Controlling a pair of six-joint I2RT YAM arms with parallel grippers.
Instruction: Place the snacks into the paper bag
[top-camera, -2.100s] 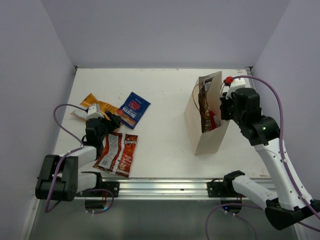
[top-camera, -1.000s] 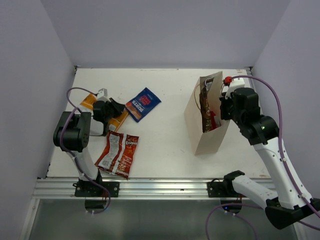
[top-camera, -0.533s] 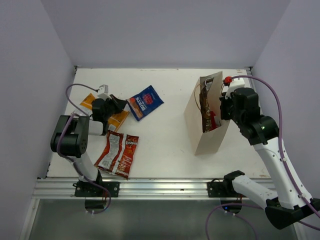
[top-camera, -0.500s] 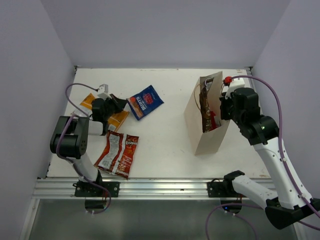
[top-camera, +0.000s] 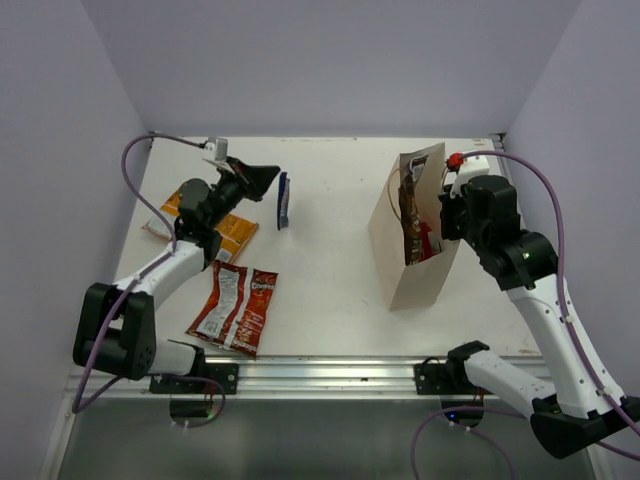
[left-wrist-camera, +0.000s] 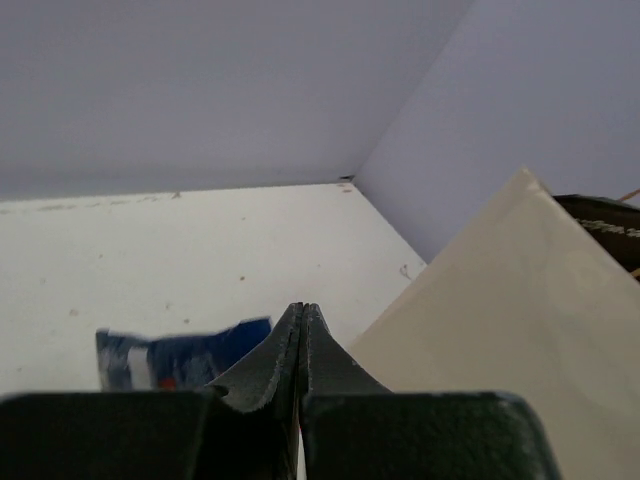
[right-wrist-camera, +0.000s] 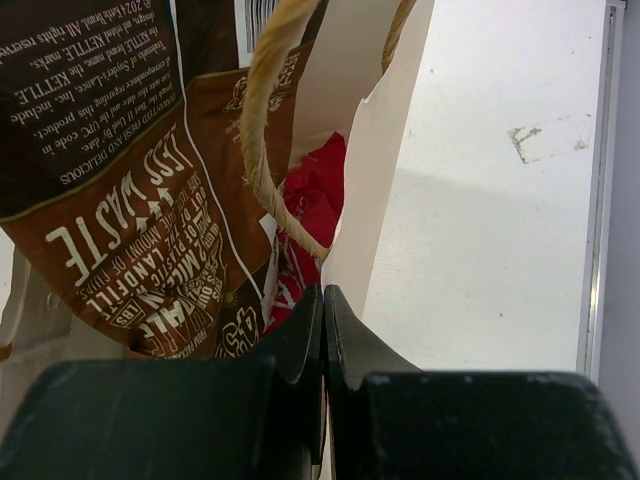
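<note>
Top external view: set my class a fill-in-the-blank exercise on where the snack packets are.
Just beyond the left pincer's tips is a snack coloured ____.
The paper bag, gripped by the right pincer, shows a dark ____ packet inside.
The orange packet and red-orange packet lie on the ____ half of the table.
Missing words: blue, brown, left.

White table (top-camera: 320, 265), orange packet (top-camera: 233, 238), red-orange packet (top-camera: 238, 308), paper bag (top-camera: 390, 260)

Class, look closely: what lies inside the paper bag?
The paper bag holds a dark brown packet and a red packet; its walls hide anything lower down.
</note>
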